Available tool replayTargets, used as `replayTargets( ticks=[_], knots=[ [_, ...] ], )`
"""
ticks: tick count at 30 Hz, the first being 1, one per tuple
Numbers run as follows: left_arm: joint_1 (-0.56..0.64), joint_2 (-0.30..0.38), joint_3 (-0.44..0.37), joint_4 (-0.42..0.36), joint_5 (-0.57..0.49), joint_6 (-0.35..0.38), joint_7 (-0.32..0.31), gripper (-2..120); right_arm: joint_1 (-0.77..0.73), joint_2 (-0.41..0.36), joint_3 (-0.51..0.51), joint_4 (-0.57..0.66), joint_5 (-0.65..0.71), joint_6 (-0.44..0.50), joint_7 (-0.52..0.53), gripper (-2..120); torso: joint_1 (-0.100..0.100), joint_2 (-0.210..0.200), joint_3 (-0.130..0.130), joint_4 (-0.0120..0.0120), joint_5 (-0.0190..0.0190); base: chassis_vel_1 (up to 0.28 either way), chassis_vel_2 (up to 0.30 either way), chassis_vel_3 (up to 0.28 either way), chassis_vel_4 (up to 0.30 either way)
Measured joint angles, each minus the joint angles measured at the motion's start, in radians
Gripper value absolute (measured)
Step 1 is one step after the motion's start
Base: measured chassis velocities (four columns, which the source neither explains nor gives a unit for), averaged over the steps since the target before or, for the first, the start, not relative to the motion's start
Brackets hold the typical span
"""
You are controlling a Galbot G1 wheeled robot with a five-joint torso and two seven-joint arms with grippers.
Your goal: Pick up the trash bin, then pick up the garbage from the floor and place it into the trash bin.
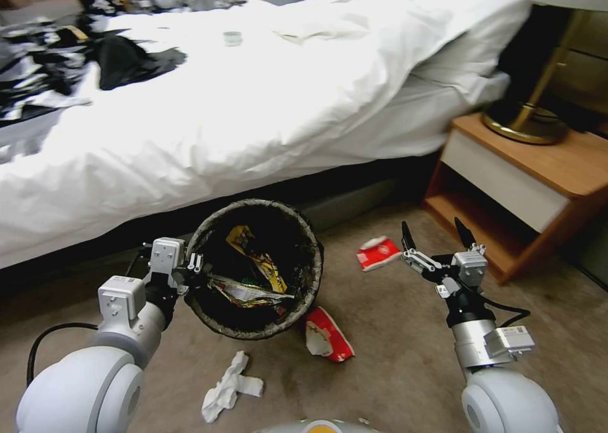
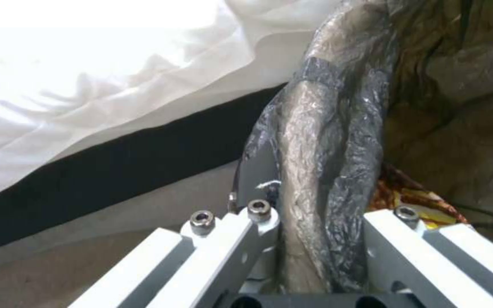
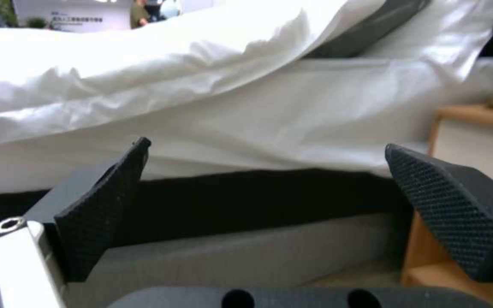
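The trash bin (image 1: 304, 275), round with a dark bag liner, is held tilted above the floor with its mouth facing me; yellow wrappers (image 1: 259, 262) lie inside. My left gripper (image 1: 193, 269) is shut on the bin's near-left rim, and the left wrist view shows the liner-covered rim (image 2: 321, 141) clamped between its jaws. My right gripper (image 1: 437, 237) hovers open to the bin's right, holding nothing, its textured pads (image 3: 458, 214) wide apart. Garbage on the floor: a red-and-white packet (image 1: 378, 253) just left of the right gripper, another red-and-white packet (image 1: 328, 335) below the bin, and crumpled white paper (image 1: 228, 385).
A bed with a white duvet (image 1: 253, 116) spans the background, dark gap beneath it. A wooden nightstand (image 1: 525, 186) with a brass lamp base (image 1: 522, 119) stands at the right. Beige carpet (image 1: 392, 370) lies open in front of me.
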Motion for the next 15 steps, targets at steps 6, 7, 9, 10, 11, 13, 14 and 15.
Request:
replayTargets(
  ticks=[6,7,9,10,11,13,14,15],
  knots=[
    [0.004,-0.001,0.0,0.0,0.0,-0.001,0.0,1,0.052,0.007,0.0,-0.057,0.038,-0.07,0.0,100,0.0,0.0,0.0,-0.0007,0.0,0.022,0.02,0.008,0.014],
    [0.006,-0.001,0.0,0.0,0.0,-0.002,0.0,1,0.068,0.008,0.002,-0.076,0.042,-0.089,0.0,100,0.0,0.0,0.0,-0.0006,0.0001,0.0,0.0,0.0,0.0],
    [0.007,0.0,0.0,0.0,0.0,-0.002,0.0,1,0.08,0.008,0.005,-0.093,0.046,-0.104,0.0,100,0.0,0.0,0.0,-0.0004,0.0,0.0,0.0,0.0,0.0],
    [0.008,0.0,0.0,0.0,0.0,-0.002,0.0,1,0.086,0.007,0.006,-0.104,0.053,-0.115,-0.001,100,0.0,0.0,0.0,-0.0004,0.0001,0.0,0.0,0.0,0.0],
    [0.009,0.001,-0.001,0.001,0.0,-0.002,0.0,1,0.092,0.005,0.007,-0.117,0.064,-0.13,-0.004,100,0.0,0.0,0.0,-0.0004,0.0001,0.0,0.0,0.0,0.0],
    [0.009,0.001,0.0,0.001,0.0,-0.002,0.0,1,0.095,0.004,0.008,-0.123,0.071,-0.138,-0.009,100,0.0,0.0,0.0,-0.0004,0.0,0.0,0.0,0.0,0.0],
    [0.01,0.001,0.001,0.001,0.0,-0.002,0.0,1,0.099,0.003,0.011,-0.135,0.082,-0.152,-0.017,100,0.0,0.0,0.0,-0.0005,0.0,0.0,0.0,0.0,0.0],
    [0.01,0.0,0.001,0.001,0.0,-0.002,0.0,1,0.102,0.002,0.014,-0.144,0.084,-0.158,-0.023,100,0.0,0.0,0.0,-0.0005,0.0001,0.0,0.0,0.0,0.0]
  ],
)
